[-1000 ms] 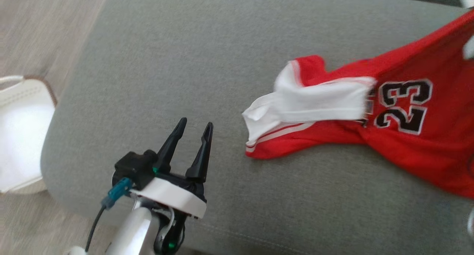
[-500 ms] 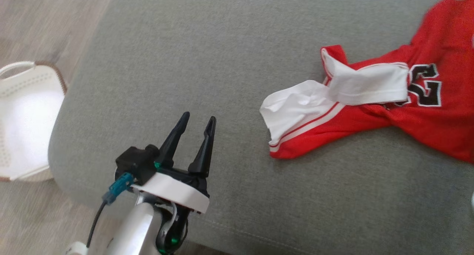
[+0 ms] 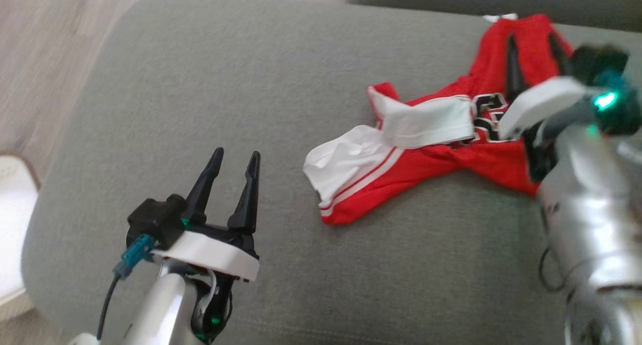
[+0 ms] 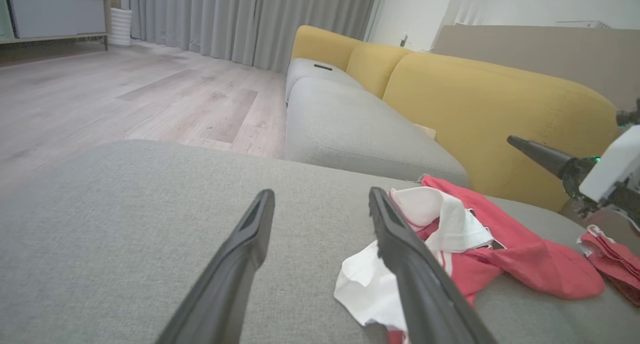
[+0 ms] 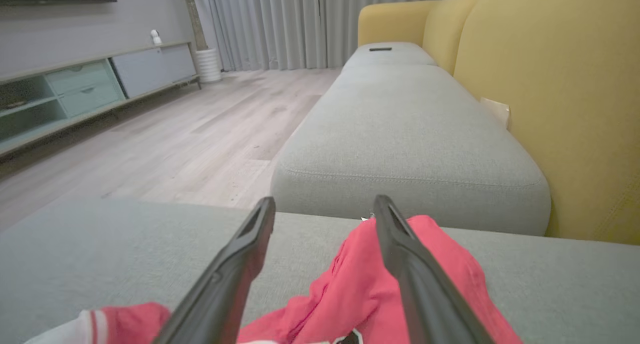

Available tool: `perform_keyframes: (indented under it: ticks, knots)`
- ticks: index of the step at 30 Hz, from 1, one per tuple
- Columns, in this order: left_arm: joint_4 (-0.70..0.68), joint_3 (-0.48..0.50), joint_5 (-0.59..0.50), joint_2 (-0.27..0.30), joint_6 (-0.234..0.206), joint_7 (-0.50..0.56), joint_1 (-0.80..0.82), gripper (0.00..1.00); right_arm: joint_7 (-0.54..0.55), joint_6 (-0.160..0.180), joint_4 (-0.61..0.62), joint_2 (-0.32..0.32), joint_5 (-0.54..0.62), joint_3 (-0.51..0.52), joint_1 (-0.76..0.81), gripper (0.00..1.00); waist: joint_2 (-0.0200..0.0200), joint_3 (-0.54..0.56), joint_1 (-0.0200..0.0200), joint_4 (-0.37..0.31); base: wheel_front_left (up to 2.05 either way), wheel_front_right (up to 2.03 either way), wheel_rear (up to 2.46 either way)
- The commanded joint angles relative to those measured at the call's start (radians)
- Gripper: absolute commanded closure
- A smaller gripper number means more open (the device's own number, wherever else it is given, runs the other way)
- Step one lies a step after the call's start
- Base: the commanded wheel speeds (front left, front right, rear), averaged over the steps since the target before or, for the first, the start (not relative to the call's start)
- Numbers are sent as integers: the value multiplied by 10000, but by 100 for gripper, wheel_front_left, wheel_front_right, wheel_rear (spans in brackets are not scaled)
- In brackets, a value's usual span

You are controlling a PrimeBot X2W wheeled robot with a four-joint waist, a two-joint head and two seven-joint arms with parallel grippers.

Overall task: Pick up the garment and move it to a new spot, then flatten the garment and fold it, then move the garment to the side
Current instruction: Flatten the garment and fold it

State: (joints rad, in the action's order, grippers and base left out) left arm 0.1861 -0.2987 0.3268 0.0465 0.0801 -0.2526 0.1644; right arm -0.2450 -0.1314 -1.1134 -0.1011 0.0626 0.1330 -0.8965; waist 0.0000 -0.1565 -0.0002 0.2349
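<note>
A broad grey seat cushion (image 3: 200, 84) takes up most of the head view, with pale wooden floor (image 3: 45, 59) past its left edge. In the wrist views a second grey seat (image 5: 410, 129) stands beyond it, with a yellow sofa back (image 5: 560, 84) rising alongside.

The garment (image 3: 431, 159), a red jersey with white trim and black numbers, lies crumpled on the right half of the cushion. Its white-edged end points toward the middle of the seat. The rest bunches up toward the far right edge.

The right arm comes in from the lower right of the head view, its silver forearm (image 3: 587, 219) angled up and across the near part of the jersey. The right gripper (image 3: 530, 36) sits over the far end of the red cloth, fingers pointing away from the robot. In the right wrist view its two dark fingers stand wide apart with grey cushion showing between them. The red fabric lies beneath and nothing is clamped. Whether the fingers touch the cloth cannot be told.

The left arm rises from the lower left, and the left gripper (image 3: 237, 153) is held above bare cushion. Its fingers are spread and empty, pointing forward. The jersey's white end lies to its right, near but clearly apart.

A white basket (image 3: 15, 224) stands on the floor at the left edge.
</note>
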Motion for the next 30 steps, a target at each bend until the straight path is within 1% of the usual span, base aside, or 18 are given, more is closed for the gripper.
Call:
perform_keyframes:
  ticks: [1, 4, 7, 10, 14, 19, 22, 25, 30]
  knots:
    - [-331, 414, -82, 37, 48, -92, 153, 0, -147, 7, 532, 199, -388, -441, 261, 0, 0, 415, 2, -442, 0, 0, 0]
    - [-344, 525, -131, 37, 70, -92, 48, 0, -161, 7, 1991, 278, -1458, -1522, 1571, 0, 0, 657, 2, -757, 0, 0, 0]
    - [-342, 607, -156, 37, 57, -92, -74, 0, -164, 7, 3627, 149, -2429, -2156, 3147, 0, 0, 841, 2, -1031, 0, 0, 0]
    - [-239, 682, -195, 37, 58, -92, -220, 0, -165, 7, 4944, 26, -3031, -2445, 4568, 0, 0, 955, 2, -1296, 0, 0, 0]
    - [72, 740, -578, 37, 51, -92, -315, 0, -112, 7, 6087, 23, -3515, -2522, 5842, 0, 0, 1010, 2, -1637, 0, 0, 0]
    - [301, 841, -649, 37, 27, -92, -349, 0, 225, 7, 7136, 6, -3560, -2380, 6531, 0, 0, 980, 2, -1933, 0, 0, 0]
    - [698, 872, -785, 37, -106, -92, -289, 0, 440, 7, 7656, 70, -3523, -2208, 6731, 0, 0, 888, 2, -2074, 0, 0, 0]
    - [1525, 882, -939, 37, -281, -92, -101, 0, 644, 7, 8117, 137, -3466, -2146, 6846, 0, 0, 716, 2, -2251, 0, 0, 0]
    - [2911, 726, -1408, 162, -220, -92, 628, 0, 909, 7, 8645, 194, -3380, -2091, 7014, 0, 0, 400, 2, -2489, 0, 0, 0]
